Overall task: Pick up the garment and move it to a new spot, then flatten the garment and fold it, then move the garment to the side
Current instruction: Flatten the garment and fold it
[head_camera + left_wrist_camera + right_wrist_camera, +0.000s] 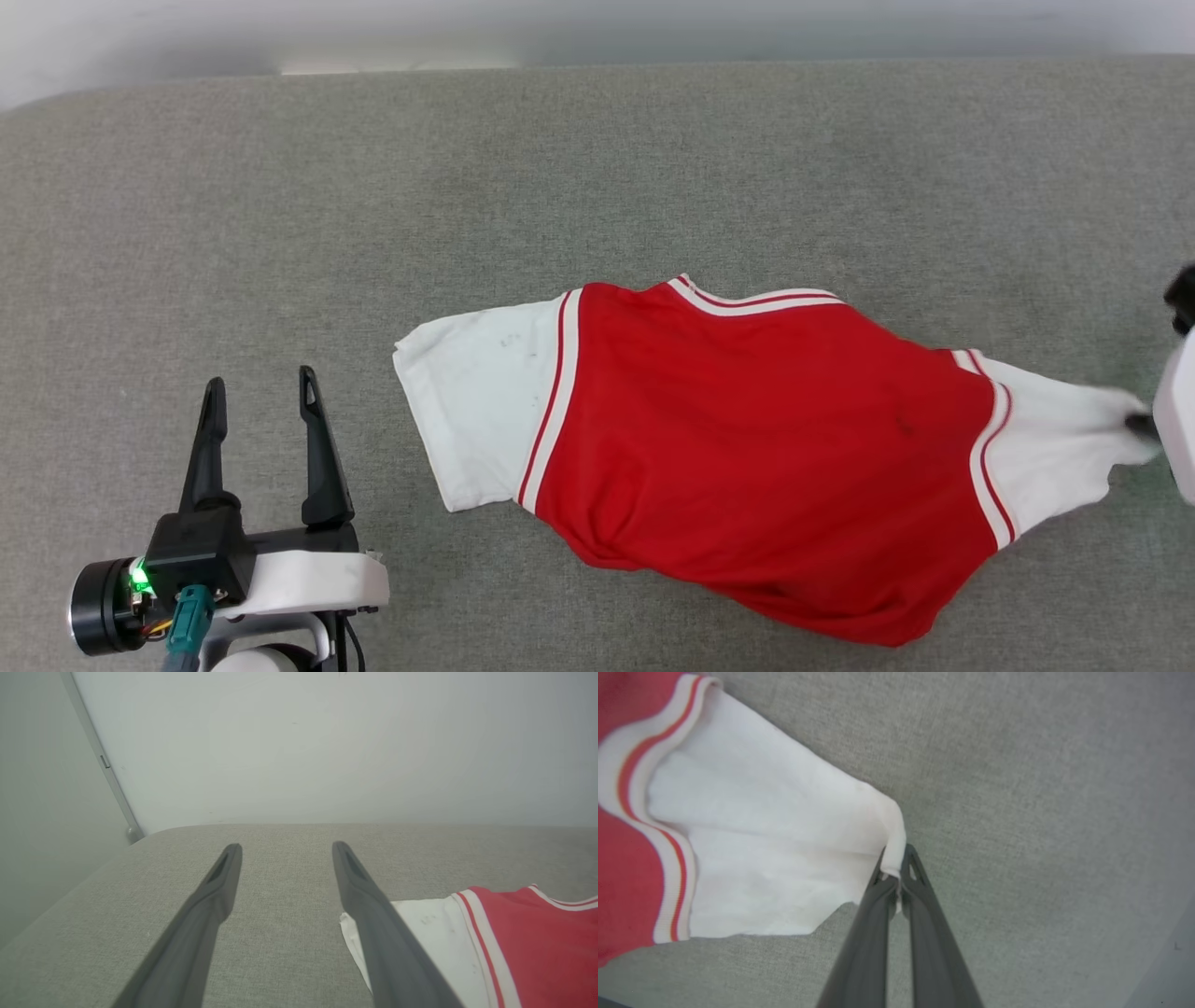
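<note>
The garment (747, 448) lies spread on the grey fabric surface, a red body with white sleeves and striped trim, plain face up. My right gripper (896, 865) is shut on the tip of its right white sleeve (775, 858), which is pulled taut; the same gripper (1141, 426) shows at the head view's right edge. My left gripper (261, 397) stands open at the lower left, above bare surface, a short way left of the other white sleeve (476, 411). In the left wrist view my left gripper (285, 851) has that sleeve (434, 933) beside its right finger.
The grey fabric surface (373, 187) stretches wide behind and left of the garment. A pale wall (327, 742) rises behind its far edge, and the surface's rounded corner (140, 835) lies to the far left.
</note>
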